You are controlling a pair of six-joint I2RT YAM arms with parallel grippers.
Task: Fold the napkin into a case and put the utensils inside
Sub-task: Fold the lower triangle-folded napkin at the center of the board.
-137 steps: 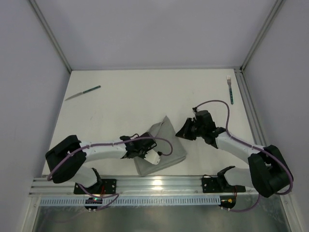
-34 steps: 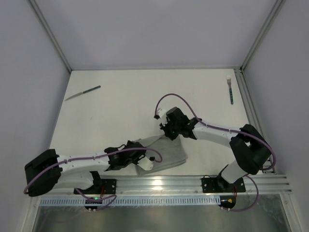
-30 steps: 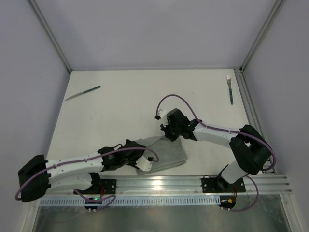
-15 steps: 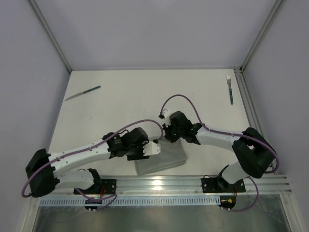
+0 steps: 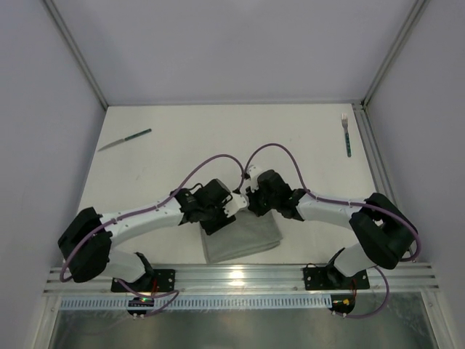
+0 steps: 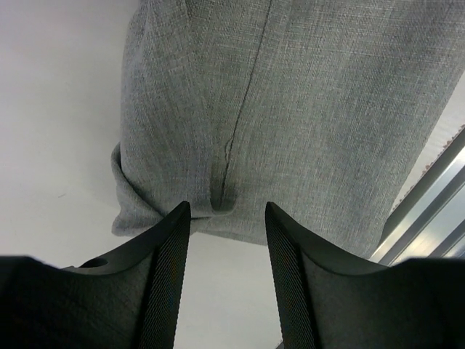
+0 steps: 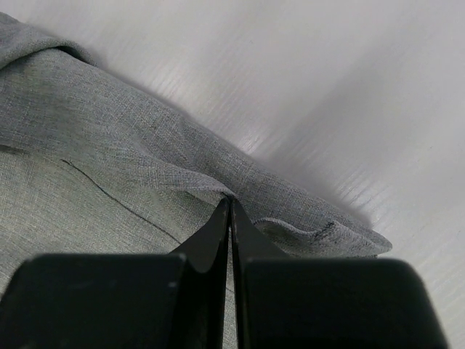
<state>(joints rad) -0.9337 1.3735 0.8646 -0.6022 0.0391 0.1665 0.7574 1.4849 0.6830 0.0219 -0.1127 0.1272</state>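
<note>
Nearest to the arm bases, just beyond the metal rail (image 5: pixel 232 275), the napkin (image 5: pixel 243 236) is seen lying flat on the table, already folded into a thick grey rectangle. Its long axis runs roughly left to right, with the right end a little farther away. A crease (image 6: pixel 243 109) is visible in its top layer.

At the far edge of the cloth both claws are found close together. The left gripper (image 5: pixel 234 204) is held about half open over the left part of that edge. Nothing is gripped between its fingers, and the crease runs straight ahead from the gap. The right gripper (image 5: pixel 251 203) is fully closed, with its tips set on a raised fold of the cloth. Whether fabric is pinched there cannot be told.

Well beyond, the knife (image 5: pixel 125 139) lies at the far left, set diagonally, nearer to the left arm. The fork (image 5: pixel 346 135) lies at the far right beside the frame, with its tines pointing away, nearer to the right arm. Both utensils are judged to be not yet touched.
</note>
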